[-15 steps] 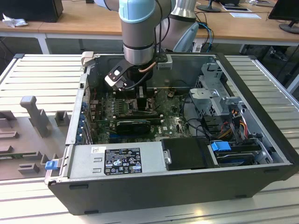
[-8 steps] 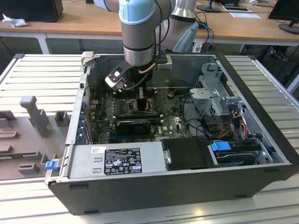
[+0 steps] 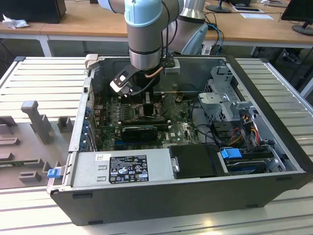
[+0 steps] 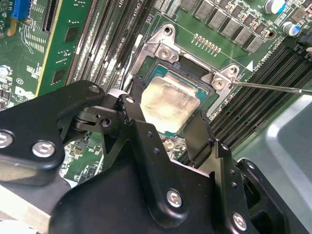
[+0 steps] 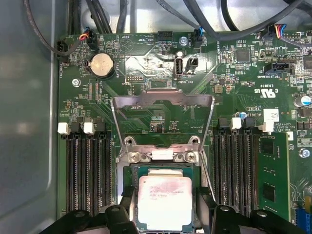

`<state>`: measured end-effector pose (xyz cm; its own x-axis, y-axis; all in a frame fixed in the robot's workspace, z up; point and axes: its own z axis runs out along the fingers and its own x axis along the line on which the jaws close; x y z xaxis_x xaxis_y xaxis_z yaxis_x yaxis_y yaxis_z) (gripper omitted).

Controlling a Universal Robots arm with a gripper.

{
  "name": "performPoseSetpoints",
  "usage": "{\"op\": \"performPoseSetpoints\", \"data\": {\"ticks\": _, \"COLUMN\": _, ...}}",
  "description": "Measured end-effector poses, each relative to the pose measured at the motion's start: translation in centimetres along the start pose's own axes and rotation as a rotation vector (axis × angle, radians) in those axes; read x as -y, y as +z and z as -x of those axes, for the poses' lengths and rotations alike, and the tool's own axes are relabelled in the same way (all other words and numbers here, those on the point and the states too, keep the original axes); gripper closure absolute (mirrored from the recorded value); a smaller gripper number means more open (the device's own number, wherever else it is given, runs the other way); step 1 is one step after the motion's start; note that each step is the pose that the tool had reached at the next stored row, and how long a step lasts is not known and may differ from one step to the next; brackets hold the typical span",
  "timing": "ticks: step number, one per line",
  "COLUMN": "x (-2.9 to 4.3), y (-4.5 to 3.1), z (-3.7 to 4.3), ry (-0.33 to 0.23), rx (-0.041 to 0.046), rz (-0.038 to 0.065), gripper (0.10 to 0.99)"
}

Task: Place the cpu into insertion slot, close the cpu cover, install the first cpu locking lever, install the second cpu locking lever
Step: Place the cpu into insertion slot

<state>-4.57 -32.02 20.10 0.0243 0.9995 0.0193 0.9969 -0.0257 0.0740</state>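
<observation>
Hand (image 4: 167, 115) pinches cpu (image 4: 170, 100) by opposite edges, at insertion slot (image 4: 162, 50); cpu cover (image 5: 163, 97) is flipped open.

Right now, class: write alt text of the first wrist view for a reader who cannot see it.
The gripper holds the cpu by two opposite edges at the insertion slot on a green motherboard. The cpu cover lies swung open beyond it, and black memory slots flank the socket.
</observation>
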Motion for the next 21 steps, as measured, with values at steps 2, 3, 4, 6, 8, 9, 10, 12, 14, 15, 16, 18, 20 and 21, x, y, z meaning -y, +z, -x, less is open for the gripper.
{"op": "performPoseSetpoints", "data": {"ticks": 2, "x": -0.01, "y": 0.00, "z": 0.00, "ry": 0.000, "rx": -0.0018, "rz": 0.000, "gripper": 0.478}}
{"op": "performPoseSetpoints", "data": {"ticks": 3, "x": -0.05, "y": 0.00, "z": -0.03, "ry": 0.000, "rx": -0.0018, "rz": 0.000, "gripper": 0.478}}
{"op": "performPoseSetpoints", "data": {"ticks": 4, "x": -0.07, "y": 0.01, "z": -0.04, "ry": 0.000, "rx": -0.0018, "rz": 0.000, "gripper": 0.478}}
{"op": "performPoseSetpoints", "data": {"ticks": 6, "x": -0.09, "y": 0.02, "z": -0.08, "ry": -0.001, "rx": -0.0018, "rz": 0.000, "gripper": 0.478}}
{"op": "performPoseSetpoints", "data": {"ticks": 8, "x": -0.15, "y": 0.04, "z": -0.25, "ry": -0.003, "rx": -0.0023, "rz": 0.000, "gripper": 0.478}}
{"op": "performPoseSetpoints", "data": {"ticks": 9, "x": -0.17, "y": 0.06, "z": -0.32, "ry": -0.004, "rx": -0.0027, "rz": 0.000, "gripper": 0.478}}
{"op": "performPoseSetpoints", "data": {"ticks": 10, "x": -0.18, "y": 0.06, "z": -0.35, "ry": -0.004, "rx": -0.0029, "rz": 0.000, "gripper": 0.478}}
{"op": "performPoseSetpoints", "data": {"ticks": 12, "x": -0.18, "y": 0.07, "z": -0.38, "ry": -0.007, "rx": -0.0034, "rz": 0.000, "gripper": 0.478}}
{"op": "performPoseSetpoints", "data": {"ticks": 14, "x": -0.18, "y": 0.09, "z": -0.38, "ry": -0.009, "rx": -0.0037, "rz": 0.000, "gripper": 0.478}}
{"op": "performPoseSetpoints", "data": {"ticks": 15, "x": -0.18, "y": 0.10, "z": -0.25, "ry": -0.009, "rx": -0.0040, "rz": 0.000, "gripper": 0.478}}
{"op": "performPoseSetpoints", "data": {"ticks": 16, "x": -0.19, "y": 0.09, "z": -0.19, "ry": -0.008, "rx": -0.0038, "rz": 0.000, "gripper": 0.478}}
{"op": "performPoseSetpoints", "data": {"ticks": 18, "x": -0.18, "y": 0.06, "z": -0.16, "ry": -0.007, "rx": -0.0031, "rz": -0.001, "gripper": 0.494}}
{"op": "performPoseSetpoints", "data": {"ticks": 20, "x": -0.20, "y": -0.07, "z": -0.17, "ry": -0.007, "rx": -0.0039, "rz": -0.001, "gripper": 0.553}}
{"op": "performPoseSetpoints", "data": {"ticks": 21, "x": -0.21, "y": -0.18, "z": -0.18, "ry": -0.008, "rx": -0.0039, "rz": -0.001, "gripper": 0.553}}
